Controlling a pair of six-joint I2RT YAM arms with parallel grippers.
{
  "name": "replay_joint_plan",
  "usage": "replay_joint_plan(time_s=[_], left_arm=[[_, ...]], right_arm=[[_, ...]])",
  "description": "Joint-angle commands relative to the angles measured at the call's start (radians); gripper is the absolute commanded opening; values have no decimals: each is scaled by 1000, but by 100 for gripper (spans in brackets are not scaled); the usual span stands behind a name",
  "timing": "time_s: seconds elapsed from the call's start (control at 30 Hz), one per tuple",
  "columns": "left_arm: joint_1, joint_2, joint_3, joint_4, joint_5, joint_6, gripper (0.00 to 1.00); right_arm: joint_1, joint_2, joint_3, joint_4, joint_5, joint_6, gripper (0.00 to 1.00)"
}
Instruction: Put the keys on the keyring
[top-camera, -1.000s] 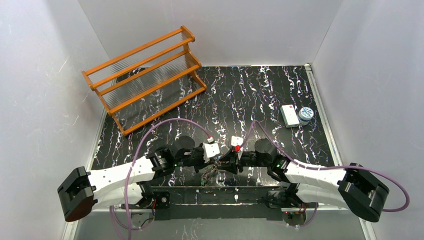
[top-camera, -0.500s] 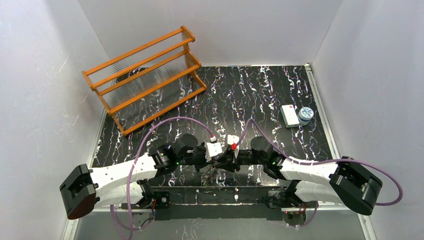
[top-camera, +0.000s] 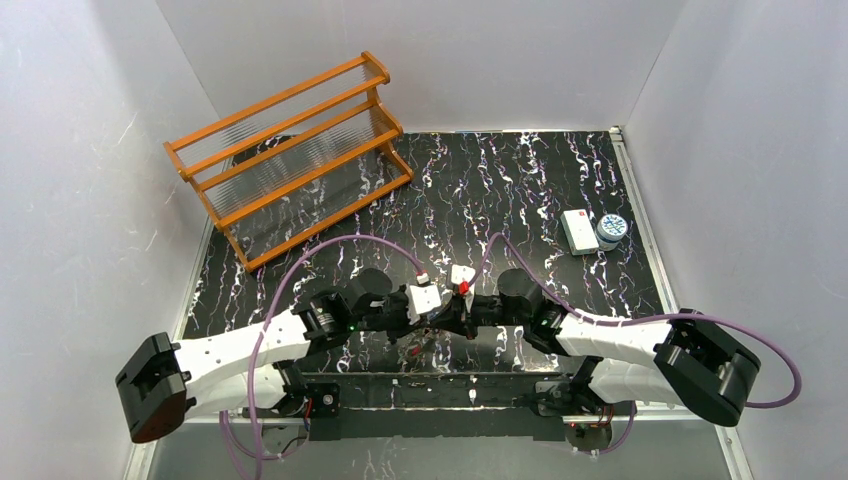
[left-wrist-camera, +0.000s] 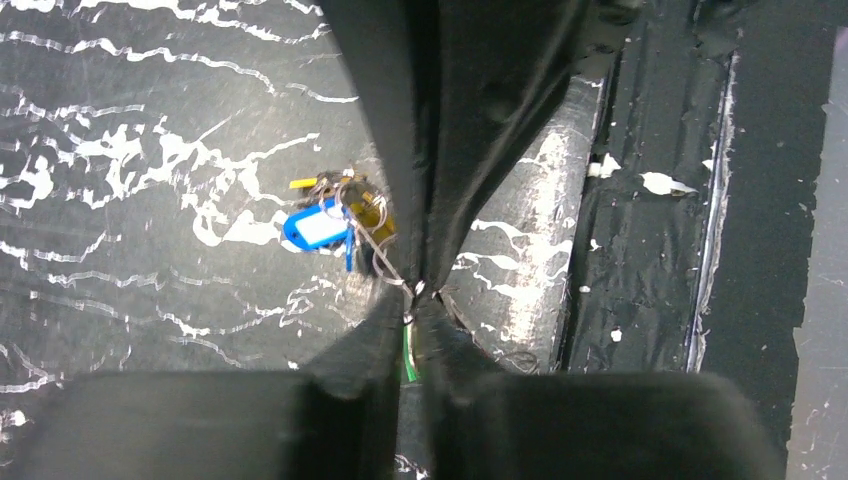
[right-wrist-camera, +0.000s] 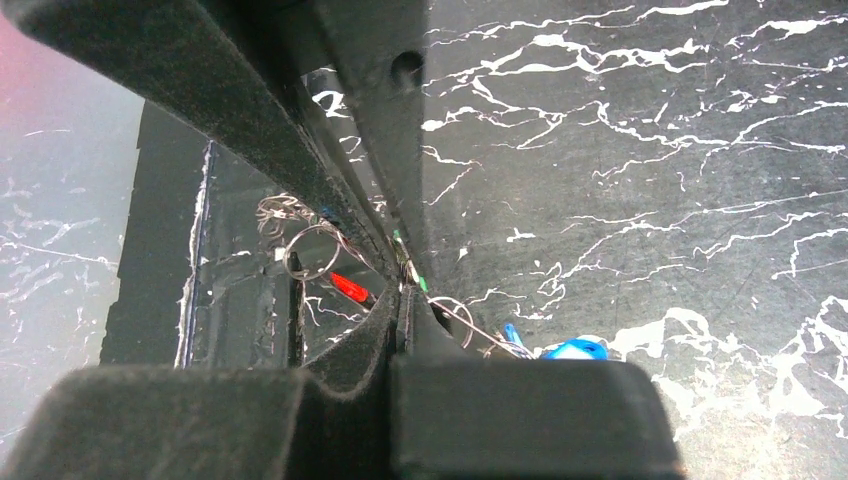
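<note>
Top view: your left gripper (top-camera: 424, 322) and right gripper (top-camera: 462, 318) meet tip to tip, well in front of the rack (top-camera: 290, 150). The keys (top-camera: 415, 347) are bunched just under them, so the fingers may knock together.

Left wrist: jaws are pinched together on the keyring (left-wrist-camera: 385, 262) wire, with the blue tag (left-wrist-camera: 318, 228) hanging off it. Thin wire can slip out.

Right wrist: jaws are closed at the green tag (right-wrist-camera: 417, 282), and you can't tell if it's held. Pull now and the bunch likely drops.

Marks on the white box (top-camera: 578, 230) and the round tub (top-camera: 611, 228) are too small to read.
</note>
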Motion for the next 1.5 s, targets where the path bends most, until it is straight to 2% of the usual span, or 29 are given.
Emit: replay_joint_plan(time_s=[0.0, 0.07, 0.2, 0.37, 0.53, 0.77, 1.13, 1.47], left_arm=[[-1, -72, -26, 33, -19, -25, 26], [-1, -117, -52, 57, -26, -37, 45], [2, -215, -127, 144, -31, -99, 50], [17, -230, -169, 222, 55, -171, 48], [61, -182, -218, 376, 202, -257, 43], [87, -120, -262, 531, 337, -252, 34], [87, -37, -319, 666, 330, -247, 25], [86, 12, -334, 734, 279, -258, 24]], right_arm=[[6, -25, 26, 38, -6, -24, 1], [7, -37, 8, 54, -15, -30, 1], [7, -82, -68, 148, -29, -25, 1], [5, -140, -162, 257, -22, -22, 1], [7, -181, -203, 274, -31, -31, 1], [6, -202, -217, 284, -45, -21, 1], [7, -205, -211, 293, -56, -6, 1], [7, -200, -206, 304, -69, -1, 1]])
